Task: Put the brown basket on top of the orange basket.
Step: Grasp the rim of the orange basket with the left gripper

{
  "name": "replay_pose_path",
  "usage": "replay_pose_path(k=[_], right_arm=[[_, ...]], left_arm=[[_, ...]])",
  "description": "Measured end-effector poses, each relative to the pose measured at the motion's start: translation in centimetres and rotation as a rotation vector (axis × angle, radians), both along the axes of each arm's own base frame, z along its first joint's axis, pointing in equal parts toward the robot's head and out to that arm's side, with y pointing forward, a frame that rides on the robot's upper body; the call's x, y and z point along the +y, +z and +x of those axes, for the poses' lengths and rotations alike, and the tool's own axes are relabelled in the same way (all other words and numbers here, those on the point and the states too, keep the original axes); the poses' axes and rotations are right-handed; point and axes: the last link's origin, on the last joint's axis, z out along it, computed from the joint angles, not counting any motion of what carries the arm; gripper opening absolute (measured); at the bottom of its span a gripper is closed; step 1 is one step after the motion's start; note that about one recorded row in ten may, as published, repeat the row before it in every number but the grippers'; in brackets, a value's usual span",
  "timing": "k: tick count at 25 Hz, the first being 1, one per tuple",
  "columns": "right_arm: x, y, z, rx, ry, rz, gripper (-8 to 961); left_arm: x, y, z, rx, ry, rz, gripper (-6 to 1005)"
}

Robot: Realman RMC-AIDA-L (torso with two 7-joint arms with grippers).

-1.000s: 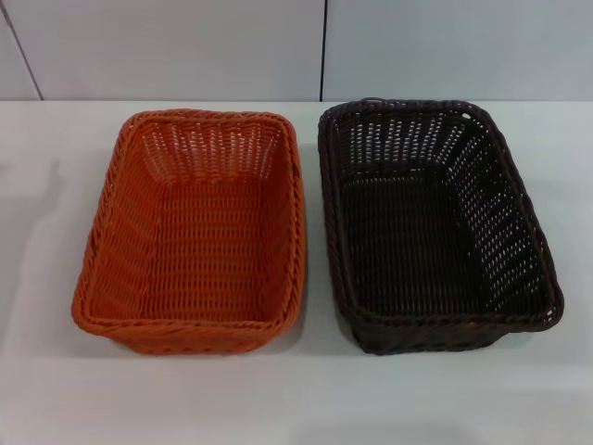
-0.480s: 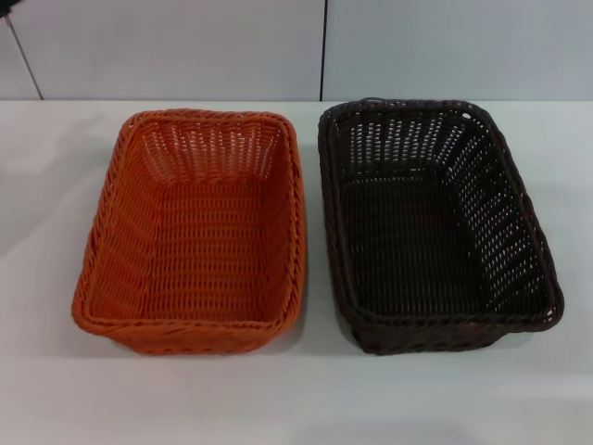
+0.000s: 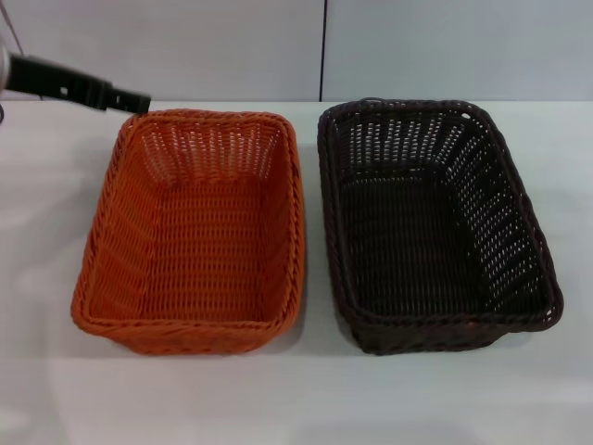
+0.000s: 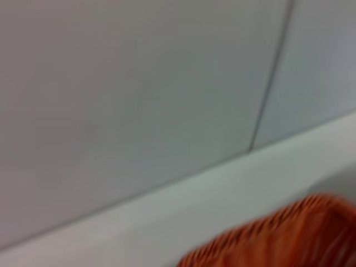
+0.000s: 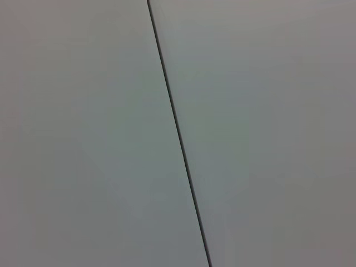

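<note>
Left gripper [image 3: 139, 99] hovers just beside the orange basket [image 3: 190, 232] far corner, holding nothing; its opening can't be told.

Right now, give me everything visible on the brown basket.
The brown basket is rectangular, very dark brown, woven wicker-style, with a braided rim and open-weave sides sloping in to a tighter-woven floor. It sits upright and empty on the white table, on the robot's right, beside the orange basket; their rims run close together near the far end, contact unclear. No claw touches it.
</note>
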Motion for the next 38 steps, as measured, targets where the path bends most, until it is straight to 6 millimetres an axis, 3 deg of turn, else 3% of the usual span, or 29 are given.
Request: replay_pose_path(k=[5, 10, 19, 29, 38], right_arm=[[-0.2, 0.0, 0.3, 0.002, -0.009, -0.002, 667], [-0.5, 0.0, 0.6, 0.006, -0.020, 0.003, 667], [-0.9, 0.1, 1.0, 0.003, -0.030, 0.007, 667], [-0.9, 0.3, 1.2, -0.003, -0.037, 0.006, 666], [-1.2, 0.3, 1.5, -0.002, -0.045, 0.010, 666]], left_arm=[[0.2, -1.3, 0.2, 0.126, 0.100, 0.001, 846], [-0.3, -1.8, -0.2, 0.107, 0.163, -0.018, 846], [-1.7, -3.2, -2.7, 0.050, 0.363, -0.086, 847], [-2.1, -4.6, -4.7, 0.041, 0.440, -0.108, 812], [-2.1, -4.9, -4.8, 0.060, 0.432, -0.122, 781]])
